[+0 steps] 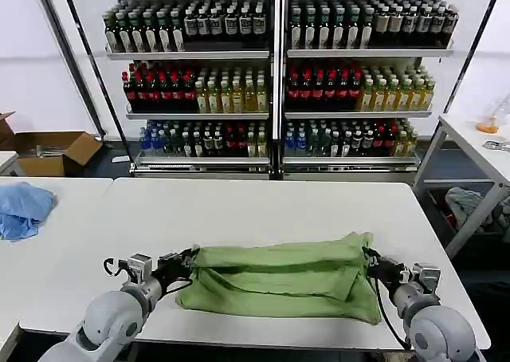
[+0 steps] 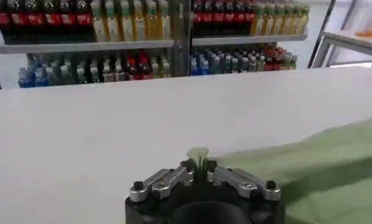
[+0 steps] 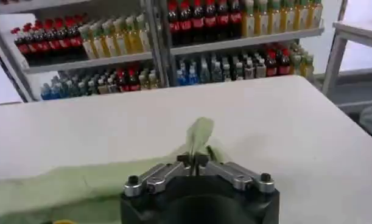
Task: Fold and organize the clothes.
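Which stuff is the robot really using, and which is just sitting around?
Using:
- green shirt, on the white table
- left claw, pinching the shirt's left end
- right claw, pinching its right end

Just sitting around:
- blue cloth
- bottle shelves
- cardboard box

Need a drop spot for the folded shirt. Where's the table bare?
Bare: the table between the green shirt and the far edge by the bottle shelves. Crowded: the near strip, where left gripper and right gripper pinch the shirt's ends.

Bottle-stocked shelves (image 1: 275, 75) stand against white wall behind white table (image 1: 263, 206).
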{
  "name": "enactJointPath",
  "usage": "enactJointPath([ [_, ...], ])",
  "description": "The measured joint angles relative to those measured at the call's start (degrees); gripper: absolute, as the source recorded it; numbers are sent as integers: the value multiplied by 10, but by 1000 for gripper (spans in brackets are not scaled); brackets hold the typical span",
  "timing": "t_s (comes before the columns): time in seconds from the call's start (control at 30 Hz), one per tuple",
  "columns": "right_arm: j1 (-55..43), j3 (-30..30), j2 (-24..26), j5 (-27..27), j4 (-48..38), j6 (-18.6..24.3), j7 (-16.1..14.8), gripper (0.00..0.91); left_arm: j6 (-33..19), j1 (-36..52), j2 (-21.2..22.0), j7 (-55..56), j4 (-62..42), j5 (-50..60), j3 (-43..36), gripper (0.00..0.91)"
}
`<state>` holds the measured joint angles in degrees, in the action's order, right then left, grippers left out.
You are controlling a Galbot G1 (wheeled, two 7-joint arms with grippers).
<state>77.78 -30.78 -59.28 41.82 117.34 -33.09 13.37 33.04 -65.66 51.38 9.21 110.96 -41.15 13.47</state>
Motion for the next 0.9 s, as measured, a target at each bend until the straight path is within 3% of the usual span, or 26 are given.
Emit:
enactJointPath([
  [0.47, 44, -15, -21, -34, 24, 2, -4, 907, -21, -51, 37, 42, 29, 52, 17, 907],
  [0.87, 57, -15, -32, -47, 27, 3, -3, 907, -51, -77, 126, 90, 9, 117, 9, 907],
  [0.9, 58, -15, -33, -47, 27, 3, -3, 907, -54, -78, 134, 93, 6, 121, 8, 665],
])
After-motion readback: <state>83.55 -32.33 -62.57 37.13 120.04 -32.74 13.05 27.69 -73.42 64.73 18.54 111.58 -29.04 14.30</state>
